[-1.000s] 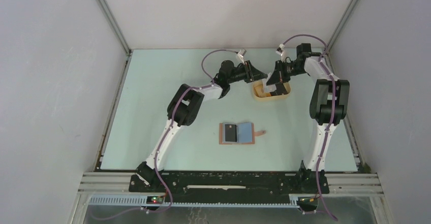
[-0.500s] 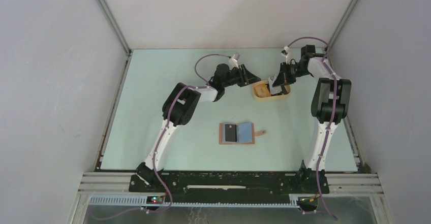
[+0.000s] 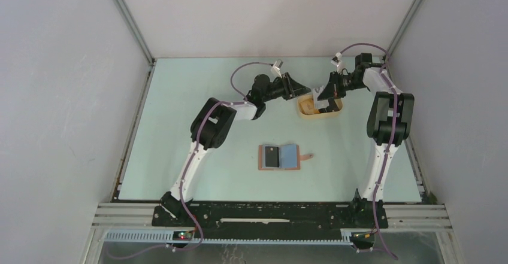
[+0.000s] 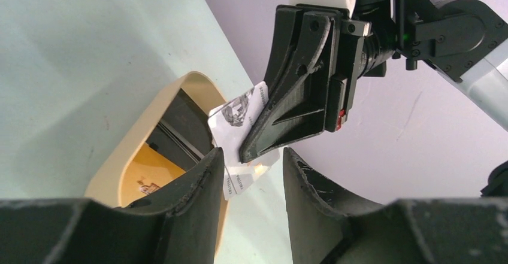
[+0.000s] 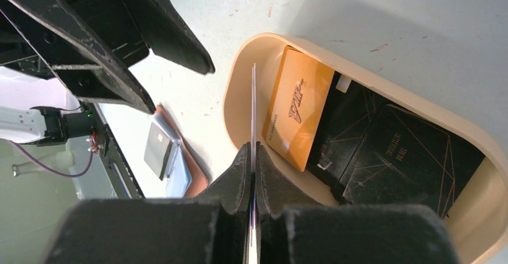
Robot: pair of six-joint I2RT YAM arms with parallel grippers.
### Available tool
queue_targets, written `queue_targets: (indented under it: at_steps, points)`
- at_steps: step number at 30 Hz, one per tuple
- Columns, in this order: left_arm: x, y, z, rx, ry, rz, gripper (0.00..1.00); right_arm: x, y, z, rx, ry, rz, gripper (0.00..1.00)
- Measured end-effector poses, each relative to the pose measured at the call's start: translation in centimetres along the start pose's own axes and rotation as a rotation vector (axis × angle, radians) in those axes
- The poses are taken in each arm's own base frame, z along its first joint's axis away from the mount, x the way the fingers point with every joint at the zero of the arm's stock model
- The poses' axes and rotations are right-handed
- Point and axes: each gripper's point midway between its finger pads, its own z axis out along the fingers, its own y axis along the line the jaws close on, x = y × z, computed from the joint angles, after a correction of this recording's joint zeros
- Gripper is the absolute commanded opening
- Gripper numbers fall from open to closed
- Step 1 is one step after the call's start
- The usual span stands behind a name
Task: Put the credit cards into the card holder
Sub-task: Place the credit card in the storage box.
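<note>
My right gripper [image 5: 253, 147] is shut on a pale credit card [image 4: 238, 113], which the right wrist view shows edge-on [image 5: 253, 105], held above the left end of the tan tray [image 3: 305, 113]. My left gripper [image 4: 251, 156] faces it with open jaws. The card's lower corner sits just by the left finger [image 4: 206, 174], and I cannot tell whether they touch. An orange card [image 5: 298, 113] and black cards [image 5: 395, 156] lie in the tray [image 5: 239, 90]. The card holder [image 3: 279, 156] lies open mid-table with a dark card [image 3: 271, 156] on its left half.
Both arms reach to the far middle of the table, their grippers [image 3: 301, 90] [image 3: 318, 95] nearly tip to tip over the tray. Enclosure walls stand close behind and to the right of the right arm.
The left jaws have widened and the two grippers, pressed together a second ago, have drawn slightly apart. The card stays in the right gripper.
</note>
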Motion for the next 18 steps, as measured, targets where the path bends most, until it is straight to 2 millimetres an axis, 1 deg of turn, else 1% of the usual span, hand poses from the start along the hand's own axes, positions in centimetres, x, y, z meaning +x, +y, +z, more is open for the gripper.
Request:
queue_targets:
  at_steps: [5,10,14,18]
  points:
    - [0.7,-0.9,0.4,0.02,0.02,-0.015,0.45,-0.2,0.5,-0.1,-0.032,-0.011,0.015,0.04]
    - [0.8,-1.5,0.8,0.036,0.024,-0.03,0.45,-0.3,0.9,-0.1,-0.053,-0.018,0.024,0.04]
    - [1.1,-1.4,0.9,0.031,0.031,-0.037,0.45,-0.4,1.1,-0.3,-0.066,-0.025,0.036,0.04]
    - [1.4,-0.9,1.0,0.011,0.042,-0.052,0.45,-0.5,1.2,-0.5,-0.079,-0.032,0.045,0.04]
